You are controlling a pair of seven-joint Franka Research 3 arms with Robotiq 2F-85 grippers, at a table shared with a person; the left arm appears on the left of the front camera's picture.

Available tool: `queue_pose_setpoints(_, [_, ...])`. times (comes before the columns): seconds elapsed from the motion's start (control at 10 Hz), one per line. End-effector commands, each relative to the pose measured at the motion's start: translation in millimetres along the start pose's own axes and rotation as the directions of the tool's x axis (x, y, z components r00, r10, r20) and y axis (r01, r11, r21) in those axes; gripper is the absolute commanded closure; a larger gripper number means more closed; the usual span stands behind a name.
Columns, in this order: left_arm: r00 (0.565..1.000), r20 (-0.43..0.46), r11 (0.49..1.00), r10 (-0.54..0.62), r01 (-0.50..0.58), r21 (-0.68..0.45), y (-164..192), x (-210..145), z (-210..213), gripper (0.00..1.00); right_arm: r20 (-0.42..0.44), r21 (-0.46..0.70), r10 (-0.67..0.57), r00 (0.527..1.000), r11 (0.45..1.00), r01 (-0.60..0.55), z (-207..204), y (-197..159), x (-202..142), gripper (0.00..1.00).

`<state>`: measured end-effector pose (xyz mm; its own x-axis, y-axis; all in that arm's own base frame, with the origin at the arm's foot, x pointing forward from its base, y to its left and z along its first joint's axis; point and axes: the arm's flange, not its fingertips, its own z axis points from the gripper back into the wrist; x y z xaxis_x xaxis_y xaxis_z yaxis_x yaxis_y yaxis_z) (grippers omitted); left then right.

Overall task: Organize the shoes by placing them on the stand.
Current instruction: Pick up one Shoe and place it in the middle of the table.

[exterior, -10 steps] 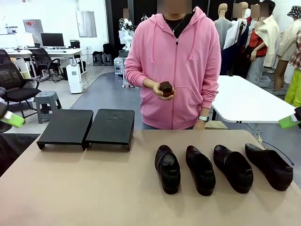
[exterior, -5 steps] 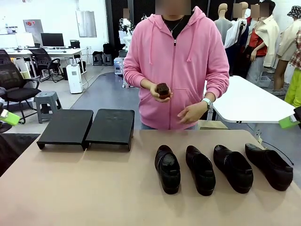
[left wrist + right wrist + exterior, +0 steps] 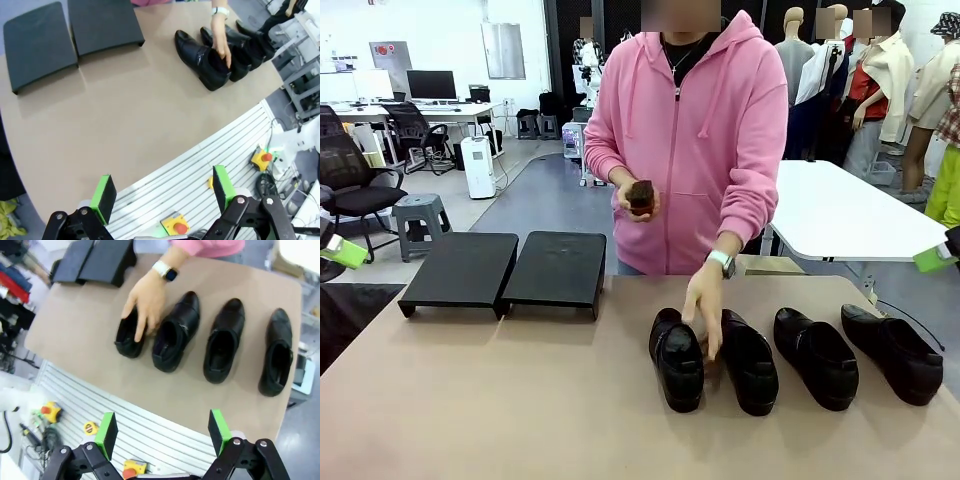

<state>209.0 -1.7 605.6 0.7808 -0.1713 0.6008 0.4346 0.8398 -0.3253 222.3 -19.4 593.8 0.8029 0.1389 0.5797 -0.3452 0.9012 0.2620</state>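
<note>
All four shoes (image 3: 817, 357) lie in a row on the bench (image 3: 520, 410), off to the right of the stand (image 3: 505, 268), and none is on it yet. Both slanted sections of the stand are bare. The shoes lie apart from one another, which we judge leaves room to come down on either side of one.

The person's hand (image 3: 703, 312) reaches down onto the shoe nearest the stand (image 3: 677, 362) and lies over its opening. We cannot tell whether this is to lift it or to point it out. The other hand (image 3: 632, 200) holds a small brown block (image 3: 641, 195) up at the chest, clear of the work.

Our left fingers (image 3: 106, 197) stand wide and hold nothing, high over the bench's near edge on the stand's side. Our right fingers (image 3: 106, 434) are just as wide and empty, high above the shoe row, well apart from the stand. We judge both hang back to leave the bench to the person's hand.
</note>
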Motion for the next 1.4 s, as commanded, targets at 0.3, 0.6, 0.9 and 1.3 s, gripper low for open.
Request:
queue_pose_setpoints(0.3, [1.000,-0.001,1.000,-0.003,0.003,-0.020,2.4,0.4,1.4,0.00,-0.128,-0.082,-0.047,0.991,0.996,0.036,-52.4,-18.8,29.7,0.04])
queue_pose_setpoints(0.6, [1.000,-0.001,1.000,-0.003,0.003,-0.020,2.4,0.4,1.4,0.00,-0.099,-0.083,-0.197,0.975,0.978,0.190,36.9,-68.6,-20.6,0.04])
queue_pose_setpoints(0.9, [1.000,-0.001,1.000,-0.003,0.003,-0.020,2.4,0.4,1.4,0.00,-0.063,-0.110,-0.219,0.974,0.971,0.212,48.0,-67.1,-48.3,0.04])
queue_pose_setpoints(1.3, [1.000,-0.001,1.000,-0.003,0.003,-0.020,2.4,0.4,1.4,0.00,-0.207,-0.177,-0.200,0.958,0.970,0.164,-35.4,-54.8,-3.2,0.04])
